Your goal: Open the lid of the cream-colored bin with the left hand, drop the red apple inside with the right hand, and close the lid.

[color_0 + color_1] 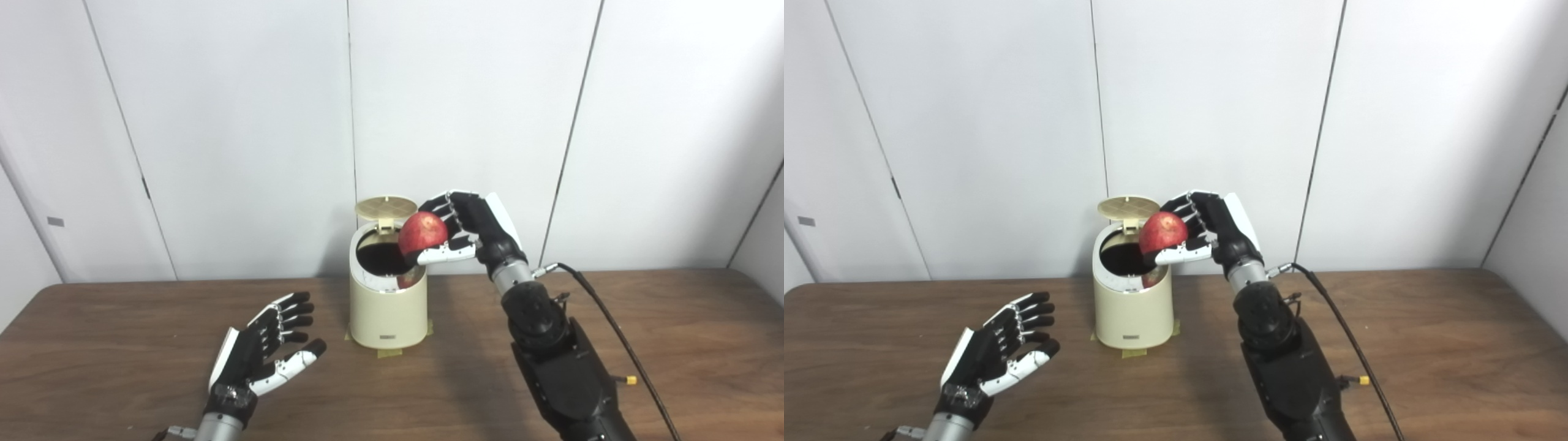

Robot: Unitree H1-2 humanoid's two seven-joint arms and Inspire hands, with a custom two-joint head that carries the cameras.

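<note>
The cream-colored bin (388, 312) stands on the wooden table near its middle, taped down at the base. Its round lid (386, 209) is tipped up at the back, so the dark opening (380, 257) shows. My right hand (468, 231) is shut on the red apple (422, 233) and holds it just above the right rim of the opening. My left hand (269, 346) hovers low over the table to the left of the bin, palm facing inward, fingers spread, holding nothing and not touching the bin.
A black cable (618, 337) runs from my right wrist across the right side of the table (674, 343). White wall panels stand close behind the bin. Yellow tape (389, 353) marks the bin's foot.
</note>
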